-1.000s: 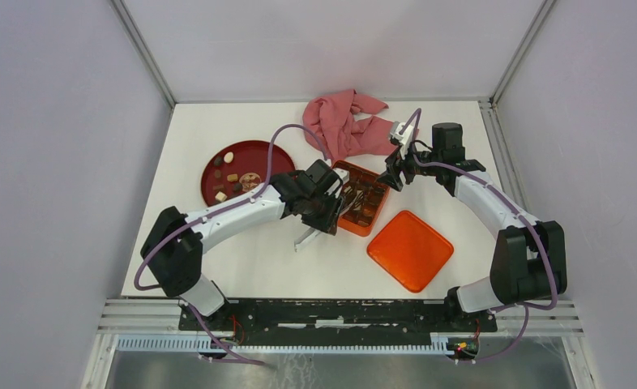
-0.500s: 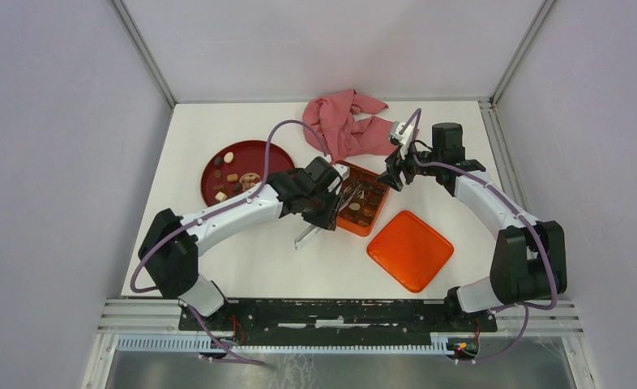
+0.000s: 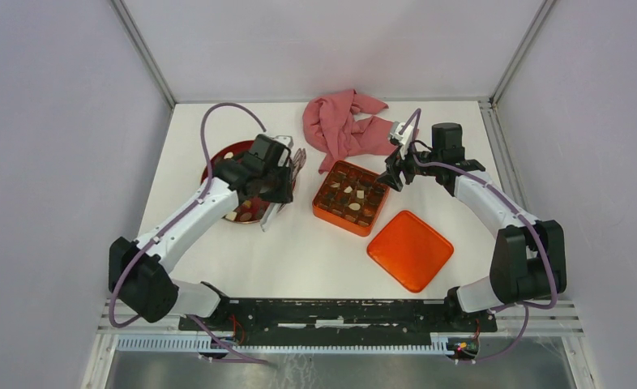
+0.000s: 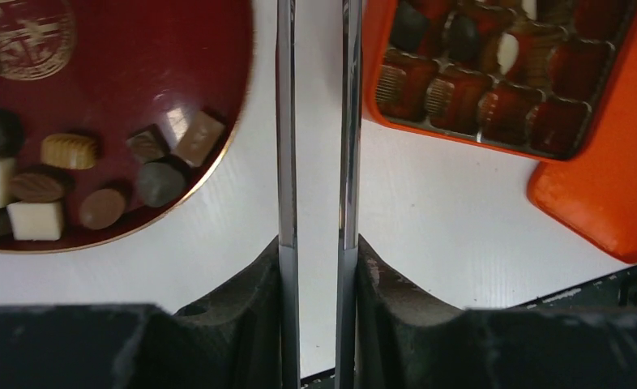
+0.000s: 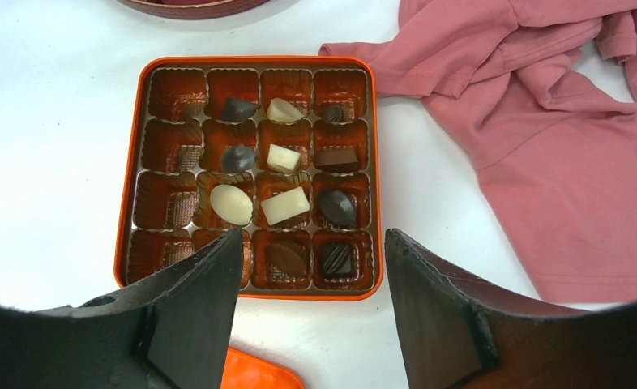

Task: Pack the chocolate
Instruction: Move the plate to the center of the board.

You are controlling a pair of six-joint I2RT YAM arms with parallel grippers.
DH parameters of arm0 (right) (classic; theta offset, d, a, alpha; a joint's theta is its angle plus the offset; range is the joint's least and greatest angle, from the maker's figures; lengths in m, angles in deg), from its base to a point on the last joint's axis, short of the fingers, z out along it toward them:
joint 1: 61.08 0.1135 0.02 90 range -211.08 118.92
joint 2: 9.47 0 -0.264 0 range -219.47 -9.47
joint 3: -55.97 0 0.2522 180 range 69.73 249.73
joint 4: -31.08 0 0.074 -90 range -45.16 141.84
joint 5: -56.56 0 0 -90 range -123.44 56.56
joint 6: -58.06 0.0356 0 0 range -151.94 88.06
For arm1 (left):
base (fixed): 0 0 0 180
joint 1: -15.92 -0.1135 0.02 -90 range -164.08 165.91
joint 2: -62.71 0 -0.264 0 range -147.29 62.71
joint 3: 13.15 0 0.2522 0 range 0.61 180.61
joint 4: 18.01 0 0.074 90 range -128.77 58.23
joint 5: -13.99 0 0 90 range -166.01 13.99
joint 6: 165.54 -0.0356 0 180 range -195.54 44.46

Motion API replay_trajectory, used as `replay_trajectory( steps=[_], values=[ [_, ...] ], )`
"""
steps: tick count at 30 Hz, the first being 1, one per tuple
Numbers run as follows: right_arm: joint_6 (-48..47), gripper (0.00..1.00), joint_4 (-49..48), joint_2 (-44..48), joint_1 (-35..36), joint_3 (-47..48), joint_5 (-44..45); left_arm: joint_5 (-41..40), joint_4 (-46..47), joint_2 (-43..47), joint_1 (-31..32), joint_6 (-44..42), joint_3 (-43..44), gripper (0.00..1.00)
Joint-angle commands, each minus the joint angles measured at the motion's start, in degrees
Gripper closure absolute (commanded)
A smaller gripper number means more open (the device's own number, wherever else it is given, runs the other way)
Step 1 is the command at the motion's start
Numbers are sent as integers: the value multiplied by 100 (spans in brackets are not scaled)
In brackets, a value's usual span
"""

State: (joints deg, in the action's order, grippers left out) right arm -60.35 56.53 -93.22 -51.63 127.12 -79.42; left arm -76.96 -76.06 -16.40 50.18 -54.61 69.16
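On the white table (image 3: pixel 299 259) the chocolate is found in two places: a cluster of dark, tan and cream pieces (image 4: pixel 160 183) lies on the round dark-red plate (image 4: pixel 153 65) at the left, and other pieces (image 5: pixel 231 204) are seated one to a cell in the orange gridded tin (image 5: pixel 123 219) at the middle. An orange lid (image 3: pixel 410 250) is laid flat just near and right of the tin, and a pink cloth (image 3: pixel 344 126) is bunched on its far side. The left gripper (image 3: pixel 299 160) is held over the strip of table between plate and tin; it holds metal tongs, whose two long thin arms (image 4: pixel 286 121) are kept parallel with a narrow gap, and nothing is pinched between them. The right gripper (image 5: pixel 311 308) is poised at the tin's far right edge, its dark fingers spread wide and nothing gripped
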Motion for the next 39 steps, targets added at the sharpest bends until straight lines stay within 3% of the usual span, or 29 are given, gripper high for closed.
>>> replay_trajectory(
  steps=[1, 13, 39],
  values=[
    [-39, 30, -78, -69, -23, 53, 18, -165, -301, 279, -446, -451, -123, 76],
    [-25, 30, -75, -184, -22, 53, 89, -596, -546, -287, -883, -758, -330, 85],
    [-60, 30, -43, -162, -48, 62, 96, 1005, -240, -1173, -884, -835, -141, 93]
  ],
)
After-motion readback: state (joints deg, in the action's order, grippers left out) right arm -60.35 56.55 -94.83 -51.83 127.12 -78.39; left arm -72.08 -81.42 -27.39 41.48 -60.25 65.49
